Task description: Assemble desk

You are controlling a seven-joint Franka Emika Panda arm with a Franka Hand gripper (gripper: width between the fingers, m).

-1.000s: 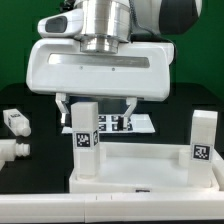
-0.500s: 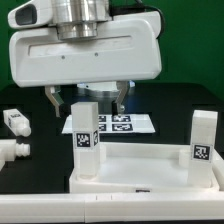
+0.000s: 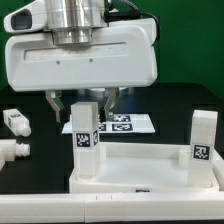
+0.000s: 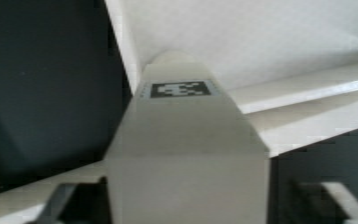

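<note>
The white desk top [image 3: 150, 172] is pictured lying flat on the black table [image 3: 45, 165] at the front of the scene, with two square posts stood upright on it. The tagged leg [image 3: 86, 150] is set at the end toward the exterior view's left. The second leg [image 3: 204, 140], also marked with a square tag, is set at the end toward the exterior view's right, well apart from the first. Whether either post is fully seated in its corner hole cannot be told.

The gripper [image 3: 82, 106] is held directly above the tagged leg. Its dark fingers [image 3: 56, 108] are spread wide and lowered to either side of the post's upper end; the jaws are parted more widely than the post and nothing is clasped.

In the wrist view the tagged leg [image 4: 185, 150] is shown running down the middle between the fingers [image 4: 78, 200]. A gap is visible on at least one side, and the desk top [image 4: 309, 95] is seen beyond.

One loose leg [image 3: 14, 121] and another loose leg [image 3: 9, 152] are laid on the table toward the exterior view's left, apart from the desk top. The marker board [image 3: 128, 124] is seen flat on the table behind the desk top, partly hidden by the tagged leg
</note>
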